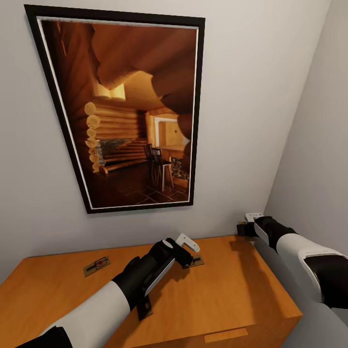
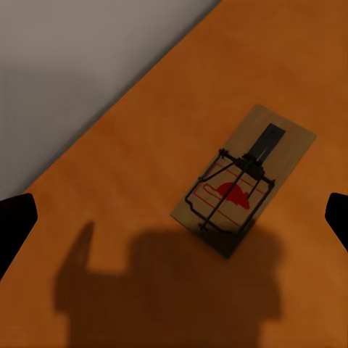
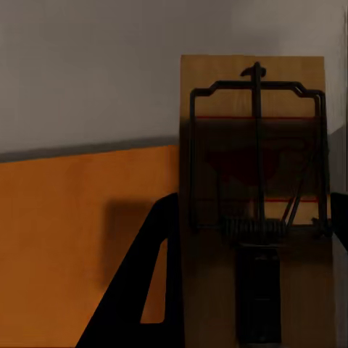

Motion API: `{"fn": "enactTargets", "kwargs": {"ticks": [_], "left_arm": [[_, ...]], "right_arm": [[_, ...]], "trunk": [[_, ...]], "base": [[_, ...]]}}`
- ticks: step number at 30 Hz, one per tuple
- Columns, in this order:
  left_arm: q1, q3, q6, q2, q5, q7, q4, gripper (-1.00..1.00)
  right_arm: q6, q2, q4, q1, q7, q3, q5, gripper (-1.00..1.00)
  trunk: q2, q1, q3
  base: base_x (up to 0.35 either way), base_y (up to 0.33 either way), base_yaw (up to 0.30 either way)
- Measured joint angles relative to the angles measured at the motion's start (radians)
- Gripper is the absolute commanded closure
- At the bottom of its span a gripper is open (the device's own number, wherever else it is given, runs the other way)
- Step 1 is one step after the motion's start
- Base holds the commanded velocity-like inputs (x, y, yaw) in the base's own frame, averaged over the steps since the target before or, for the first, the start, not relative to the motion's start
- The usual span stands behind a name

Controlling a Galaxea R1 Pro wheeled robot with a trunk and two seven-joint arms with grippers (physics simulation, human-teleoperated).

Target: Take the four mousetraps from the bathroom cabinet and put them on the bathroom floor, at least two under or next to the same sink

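From the head camera we look down on the cabinet (image 1: 227, 295), its flat orange-brown top running up to a pale wall where a large framed picture (image 1: 130, 116) of a log interior hangs. One mousetrap (image 1: 96, 265) lies flat on the top near the wall, toward our left. Our left arm reaches across the middle of the top, and the left gripper (image 1: 189, 251) hangs over a second trap (image 1: 197, 262) that lies just past it; from here we cannot tell how wide the fingers stand. Our right arm comes in from the right, and the right gripper (image 1: 247, 226) sits off the cabinet's far right corner, close to the wall, with something pale at its tip that is too small to make out. In the left wrist camera that second trap (image 2: 243, 180) lies flat on the wood at a slant, black wire and red spot facing up, the arm's shadow beside it; the two dark fingertips (image 2: 16, 221) show at opposite edges, set wide apart and touching nothing. In the right wrist camera a third trap (image 3: 255, 203) stands upright close to the lens, wire side toward us, seated between the dark fingers (image 3: 141, 290), which are closed on it, with the cabinet top and the wall behind
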Motion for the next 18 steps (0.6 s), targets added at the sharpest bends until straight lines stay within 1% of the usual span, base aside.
{"fn": "enactTargets", "kwargs": {"ticks": [2,3,6,9,12,14,16,18], "left_arm": [[0.0,0.0,0.0,0.0,0.0,0.0,0.0,-1.0],[0.0,0.0,0.0,0.0,0.0,0.0,0.0,-1.0],[0.0,0.0,0.0,0.0,0.0,0.0,0.0,-1.0],[0.0,0.0,0.0,0.0,0.0,0.0,0.0,-1.0],[0.0,-0.001,0.0,0.0,0.0,0.0,0.0,-1.0],[0.0,-0.001,0.001,0.0,0.0,0.0,0.0,-1.0],[0.0,-0.001,0.001,0.0,0.0,0.0,0.0,-1.0],[0.0,-0.001,0.001,0.0,0.0,0.0,0.0,-1.0]], "right_arm": [[-0.04,-0.001,0.002,0.0,0.001,0.0,-0.001,1.0],[-0.077,-0.001,0.003,0.0,0.001,0.0,-0.002,1.0],[-0.135,-0.001,0.023,0.0,0.002,0.0,-0.002,1.0],[-0.133,0.001,0.035,0.001,0.002,0.001,-0.001,1.0],[-0.048,0.001,0.041,0.001,0.002,0.002,0.002,1.0],[0.054,0.002,0.04,0.001,0.002,0.003,0.005,1.0],[0.115,0.002,0.04,0.001,0.002,0.003,0.006,1.0],[0.149,0.002,0.039,0.001,0.002,0.003,0.007,1.0]], "trunk": [[0.0,0.0,0.0],[0.0,0.0,0.0],[0.0,0.0,0.0],[0.0,0.0,0.0],[0.0,0.0,0.0],[0.0,0.0,0.0],[0.0,0.0,0.0],[0.0,0.0,0.0]], "base": [[0.0,0.0,0.0],[0.0,0.0,0.0],[0.0,0.0,0.0],[0.0,0.0,0.0],[0.0,0.0,0.0],[0.0,0.0,0.0],[0.0,0.0,0.0],[0.0,0.0,0.0]]}}
